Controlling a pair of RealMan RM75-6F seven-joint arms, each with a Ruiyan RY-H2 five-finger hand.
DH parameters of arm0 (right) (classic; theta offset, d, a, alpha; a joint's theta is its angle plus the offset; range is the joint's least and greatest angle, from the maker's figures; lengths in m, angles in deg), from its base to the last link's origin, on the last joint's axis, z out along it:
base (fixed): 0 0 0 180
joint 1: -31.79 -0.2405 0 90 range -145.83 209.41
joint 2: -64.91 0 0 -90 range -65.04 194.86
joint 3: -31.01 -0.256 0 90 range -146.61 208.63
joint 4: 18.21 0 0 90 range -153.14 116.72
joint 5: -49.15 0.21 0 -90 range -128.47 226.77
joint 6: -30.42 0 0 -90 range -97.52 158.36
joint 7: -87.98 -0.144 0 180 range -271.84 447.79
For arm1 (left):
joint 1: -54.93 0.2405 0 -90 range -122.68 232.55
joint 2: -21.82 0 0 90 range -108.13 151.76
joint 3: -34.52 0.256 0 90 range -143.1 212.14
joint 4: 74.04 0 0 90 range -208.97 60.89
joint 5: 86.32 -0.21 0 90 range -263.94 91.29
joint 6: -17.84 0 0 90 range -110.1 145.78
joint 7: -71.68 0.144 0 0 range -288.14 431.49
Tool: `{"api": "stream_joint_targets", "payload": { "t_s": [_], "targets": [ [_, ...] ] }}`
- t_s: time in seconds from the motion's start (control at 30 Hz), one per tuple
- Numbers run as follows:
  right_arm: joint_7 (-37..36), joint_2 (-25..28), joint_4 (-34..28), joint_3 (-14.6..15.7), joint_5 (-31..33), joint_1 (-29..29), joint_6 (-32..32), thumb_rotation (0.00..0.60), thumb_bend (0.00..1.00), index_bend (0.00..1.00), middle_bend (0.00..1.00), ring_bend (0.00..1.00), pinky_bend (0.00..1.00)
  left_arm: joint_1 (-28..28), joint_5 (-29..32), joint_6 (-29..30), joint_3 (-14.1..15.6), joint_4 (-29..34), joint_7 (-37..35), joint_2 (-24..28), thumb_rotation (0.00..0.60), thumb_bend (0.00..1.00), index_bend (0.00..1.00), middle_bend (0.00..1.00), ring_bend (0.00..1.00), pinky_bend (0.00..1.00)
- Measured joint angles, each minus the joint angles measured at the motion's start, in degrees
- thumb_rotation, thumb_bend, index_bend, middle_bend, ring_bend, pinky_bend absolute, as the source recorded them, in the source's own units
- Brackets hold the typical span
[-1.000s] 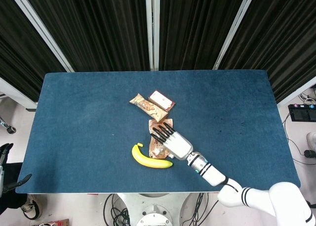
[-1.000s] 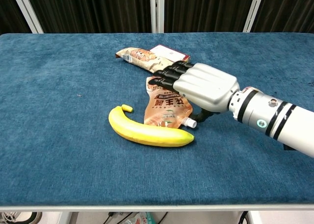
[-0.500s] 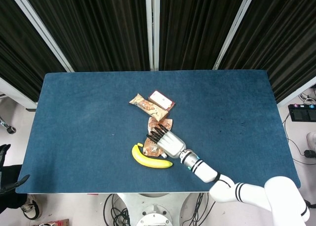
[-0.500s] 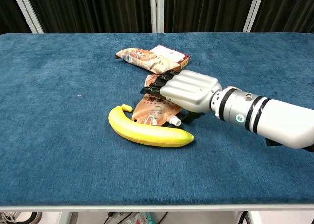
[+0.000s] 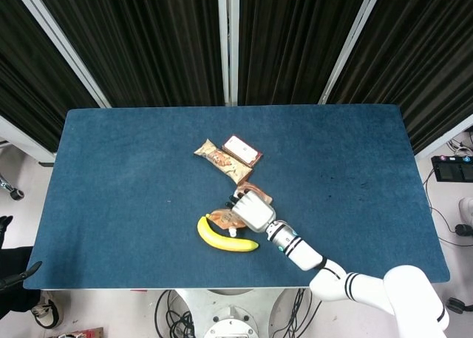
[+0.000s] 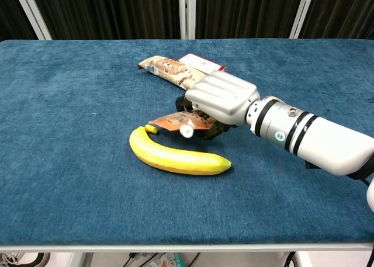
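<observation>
**Right hand grips spouted pouch beside banana**

While the right hand [image 6: 221, 97] curls over the brown spouted pouch [image 6: 175, 121], it holds the pouch's upper part, and the white spout cap [image 6: 186, 131] sticks out towards the banana [image 6: 175, 157]. The pouch sits tilted, its near end raised off the blue table [image 6: 70, 103] (the fingers are hidden beneath the palm in the chest view). The banana lies just in front of the pouch, close to the spout, on the cloth. Behind the hand lie a snack wrapper [image 6: 166, 67] and a flat dark red packet [image 6: 201, 62], touching each other. In the head view the hand [image 5: 251, 208] covers most of the pouch [image 5: 223, 218]. The left hand shows only at the far left edge of the head view.
</observation>
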Motion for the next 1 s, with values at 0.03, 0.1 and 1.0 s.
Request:
{"api": "stream_joint_targets", "payload": {
  "t_s": [0.03,0.1,1.0],
  "targets": [
    [-1.1,-0.3,1.1,0.2,-0.7,0.1,1.3,0.495,0.5,0.83,0.65,0.62,0.67,0.0,0.0,0.0,0.0,0.0,0.0,0.0,0.431,0.09,0.11,0.09,0.11,0.21],
    [-2.6,-0.6,2.4,0.6,-1.7,0.2,2.9,0.6,0.5,0.85,0.66,0.63,0.68,-0.1,0.0,-0.1,0.0,-0.1,-0.1,-0.1,0.433,0.09,0.11,0.09,0.11,0.21],
    [-5.5,3.2,1.3,-0.4,-4.6,1.3,13.6,0.6,0.53,0.91,0.71,0.68,0.74,0.0,-0.4,0.5,-0.3,1.0,0.6,0.3,0.433,0.09,0.11,0.09,0.11,0.21]
  ]
}}
